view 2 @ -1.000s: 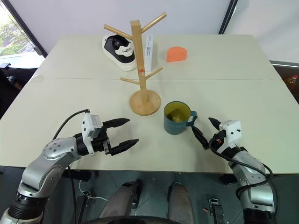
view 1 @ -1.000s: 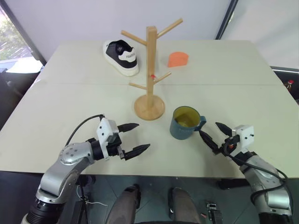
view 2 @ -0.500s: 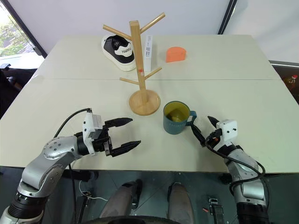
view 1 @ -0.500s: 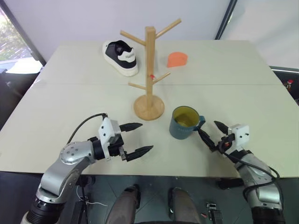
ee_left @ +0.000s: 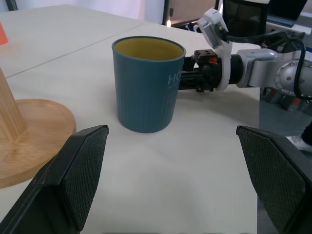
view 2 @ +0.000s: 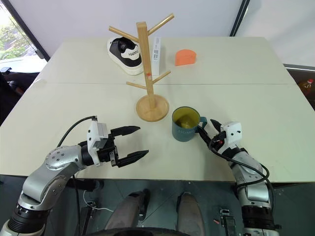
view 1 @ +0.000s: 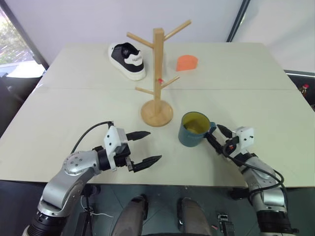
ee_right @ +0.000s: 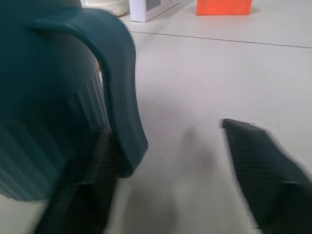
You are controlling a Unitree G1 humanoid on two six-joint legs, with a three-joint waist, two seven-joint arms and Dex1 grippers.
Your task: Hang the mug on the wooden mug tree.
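The mug (view 1: 195, 129) stands upright on the bench (view 1: 74, 103), just beside the round base of the wooden mug tree (view 1: 158, 73), its loop handle turned toward the right tool (view 1: 215, 137). That suits a handle grip: in the right wrist view 1 finger sits against the handle's inner side by the mug wall and the other (ee_right: 263, 170) stands clear outside it, so the fingers are apart and bracket the handle without clamping it (no lift yet, by my reading). The left tool (view 1: 142, 146) hangs apart and empty over the bench, well short of the mug. The mug is dark teal-blue and faintly ribbed, with a yellow inside and small white lettering.
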